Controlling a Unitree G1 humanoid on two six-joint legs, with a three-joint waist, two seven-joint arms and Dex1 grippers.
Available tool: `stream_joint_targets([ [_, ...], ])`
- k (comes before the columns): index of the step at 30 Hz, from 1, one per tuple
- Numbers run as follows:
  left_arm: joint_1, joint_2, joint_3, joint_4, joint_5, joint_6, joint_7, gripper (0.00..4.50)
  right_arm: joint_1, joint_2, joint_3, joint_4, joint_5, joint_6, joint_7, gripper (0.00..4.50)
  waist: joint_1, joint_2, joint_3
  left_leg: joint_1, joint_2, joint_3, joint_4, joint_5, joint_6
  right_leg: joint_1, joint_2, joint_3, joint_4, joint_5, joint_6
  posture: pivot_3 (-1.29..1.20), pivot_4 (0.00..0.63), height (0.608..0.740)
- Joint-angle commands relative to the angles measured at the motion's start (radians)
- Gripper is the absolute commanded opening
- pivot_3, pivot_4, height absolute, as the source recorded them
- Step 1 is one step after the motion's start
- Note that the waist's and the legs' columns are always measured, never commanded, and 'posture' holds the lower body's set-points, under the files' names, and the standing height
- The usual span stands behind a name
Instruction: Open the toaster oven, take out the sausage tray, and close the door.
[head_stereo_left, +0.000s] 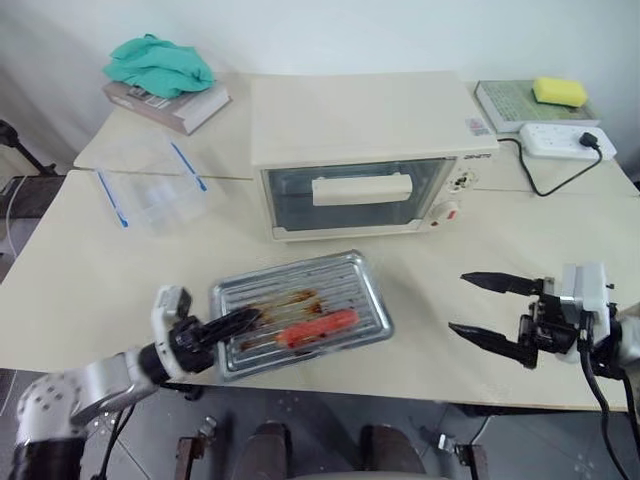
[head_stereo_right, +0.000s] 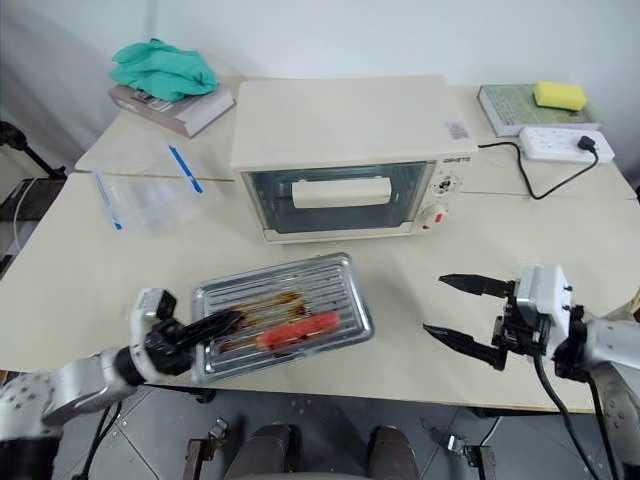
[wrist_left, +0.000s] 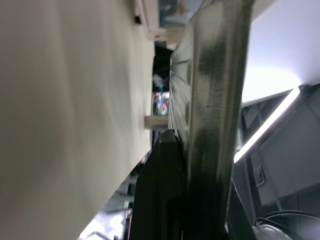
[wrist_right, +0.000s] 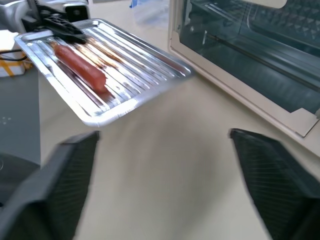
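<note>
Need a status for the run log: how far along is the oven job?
Nearly done. The tray with the sausage is out of the toaster oven, and the glass door already looks closed. In hand: the left end effector is shut on the tray's edge, holding it tilted in front of the oven. The right end effector is open and holds nothing. Left: probably just setting the tray down and letting go.

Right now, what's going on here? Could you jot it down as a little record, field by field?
toaster oven: on the table, behind the tray
door: shut, handle across the glass
sausage tray: out of the oven, gripped at one edge and held in front of it
sausage: lying in the tray
left gripper: shut on the tray's edge
right gripper: open, holding nothing
clear plastic box: left of the oven
</note>
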Motion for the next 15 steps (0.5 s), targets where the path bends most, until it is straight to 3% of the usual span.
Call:
stream_joint_targets([
  [1, -0.075, -0.007, -0.057, 0.053, 0.043, 0.014, 0.0, 0.0, 0.053, 0.017, -0.057, -0.075, 0.017, -0.003, -0.025, 4.45, 0.001, 0.0, 0.0, 0.0, 0.0, 0.0, 0.0, 0.0, 0.0, 0.0, 0.0, 0.0, 0.0, 0.0, 0.0, 0.0, 0.15, 0.74],
  [9, -0.237, -0.112, -0.134, 0.138, 0.28, 0.024, -0.006, 0.0, 0.181, 0.051, -0.124, -0.171, 0.023, 0.006, -0.08, 4.45, 0.035, 0.004, -0.002, 0.001, -0.002, -0.001, 0.002, 0.002, 0.001, 0.002, -0.001, 0.0, 0.001, 0.002, 0.003, 0.0, 0.15, 0.74],
  [15, -0.259, -0.116, -0.132, 0.127, 0.391, 0.079, -0.053, 0.0, 0.223, 0.058, -0.148, -0.21, 0.034, 0.013, -0.105, 4.45, 0.045, 0.006, -0.003, 0.002, -0.003, 0.0, 0.002, 0.004, 0.001, 0.003, -0.001, 0.001, 0.0, 0.005, 0.002, 0.0, 0.15, 0.74],
])
